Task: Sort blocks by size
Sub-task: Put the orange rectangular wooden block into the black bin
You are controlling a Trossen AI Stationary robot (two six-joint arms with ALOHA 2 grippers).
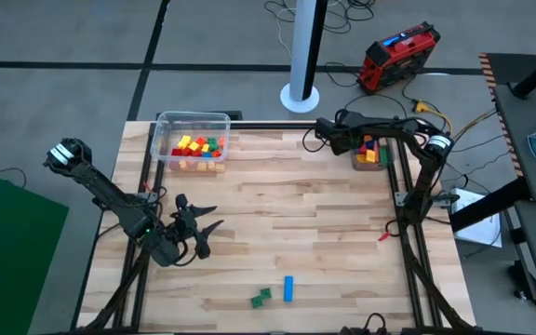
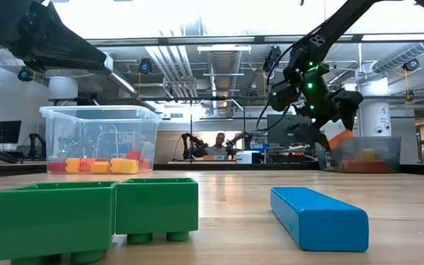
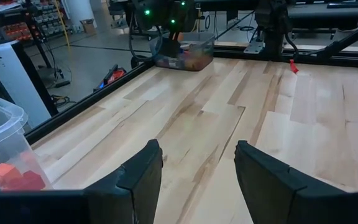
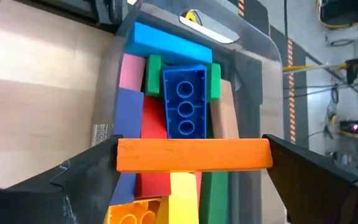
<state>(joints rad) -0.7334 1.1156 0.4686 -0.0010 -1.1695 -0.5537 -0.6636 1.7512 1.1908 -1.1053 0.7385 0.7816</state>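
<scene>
Now the right gripper [image 4: 194,155] clamps an orange bar [image 4: 194,154] endwise above the bin [image 4: 253,43] at the counter's [image 1: 324,214] far right corner.
Left gripper [image 3: 197,168] hangs released near the left edge; green blocks [image 1: 262,297] and a blue bar [image 1: 288,288] lie at the near edge.

1. A clear tub [image 1: 163,140] sits at the table's [image 1: 287,214] upper left.
2. A white pole [image 1: 303,46] stands on the floor at top centre.
3. A red case [image 1: 398,56] lies at upper right.
</scene>
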